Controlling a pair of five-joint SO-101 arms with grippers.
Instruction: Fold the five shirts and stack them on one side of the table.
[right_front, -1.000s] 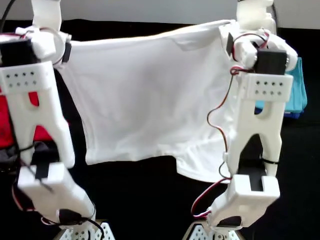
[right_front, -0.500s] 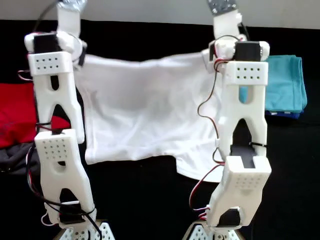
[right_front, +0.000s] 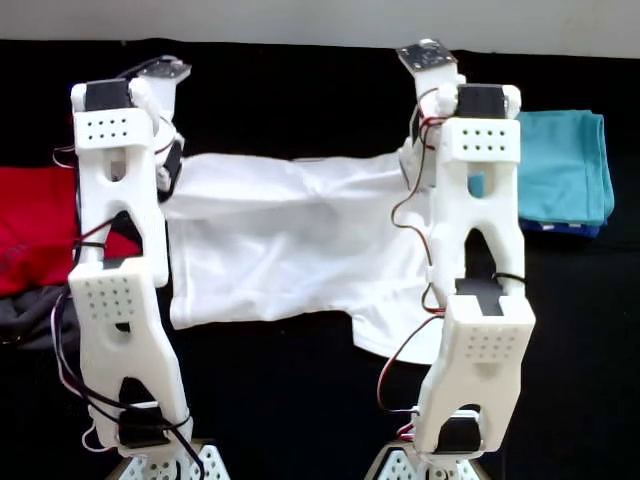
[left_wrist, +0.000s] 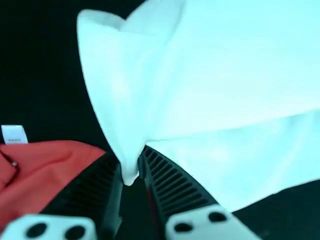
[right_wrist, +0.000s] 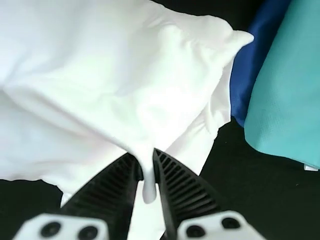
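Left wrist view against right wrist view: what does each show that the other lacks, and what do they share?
Left wrist view has, the right lacks: a red shirt lying beside the left gripper. Right wrist view has, the left lacks: a teal shirt on top of a blue shirt, near the right gripper. Shared: the white shirt, a fold of it pinched in that arm's own gripper, over the black table.

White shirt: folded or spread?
Mid-fold: left gripper and right gripper pinch the white shirt by an edge, raised over its lower layer.
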